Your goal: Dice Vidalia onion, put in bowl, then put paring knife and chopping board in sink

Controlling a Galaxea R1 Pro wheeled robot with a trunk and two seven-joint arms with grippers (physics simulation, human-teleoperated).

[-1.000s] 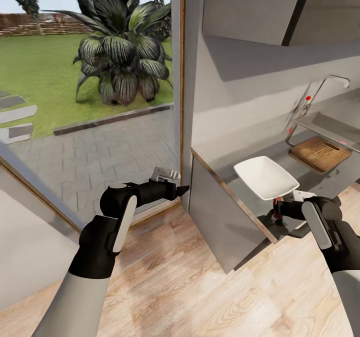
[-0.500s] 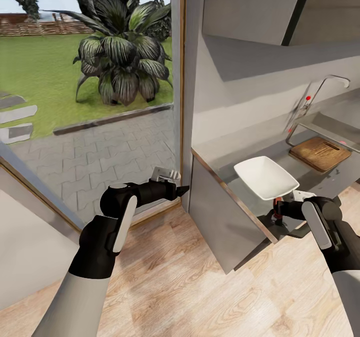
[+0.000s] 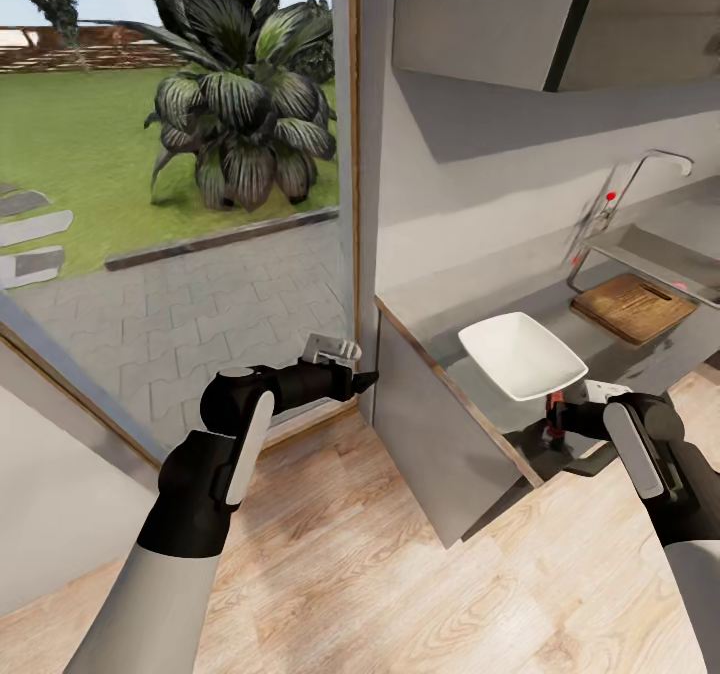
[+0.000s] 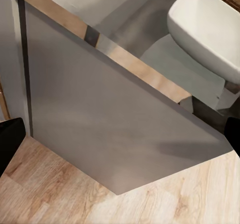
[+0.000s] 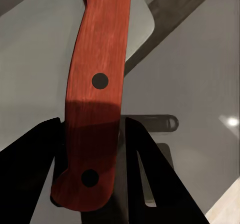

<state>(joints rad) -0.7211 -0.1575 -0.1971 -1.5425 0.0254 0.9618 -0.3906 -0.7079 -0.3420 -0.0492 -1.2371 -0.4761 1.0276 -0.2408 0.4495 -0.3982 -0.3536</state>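
So right now the right gripper (image 3: pixel 556 422) is clamped on the paring knife (image 5: pixel 95 99). In the right wrist view the red handle with its three dark rivets sits squeezed between the two black fingers (image 5: pixel 30 169), running lengthwise out from the jaws. From the head view you just catch a bit of red at the gripper, parked at the front edge of the countertop (image 3: pixel 440 334), right by the near corner of the white bowl (image 3: pixel 520 354). I can't see the blade itself anywhere.

What matters for what comes next, I'd say: the chopping board (image 3: pixel 632 306) lies further along the countertop, past the bowl, off to the robot's right and away from it, next to the tap (image 3: pixel 640 179) and the sink (image 3: pixel 665 254). So the knife arm is clearly the nearer one to the board, with the bowl off to the left. The board's long side looks to run diagonally across the counter.

The left gripper (image 3: pixel 345 379) hangs out over the wood floor by the glass door, well apart from everything. It's holding nothing, and in the left wrist view the dark tips sit at opposite edges of the picture, so the jaws look spread wide, aimed at the cabinet side (image 4: pixel 115 129).

Can't spot the onion from here, so presumably it's down in the sink out of sight, or too small to make out.
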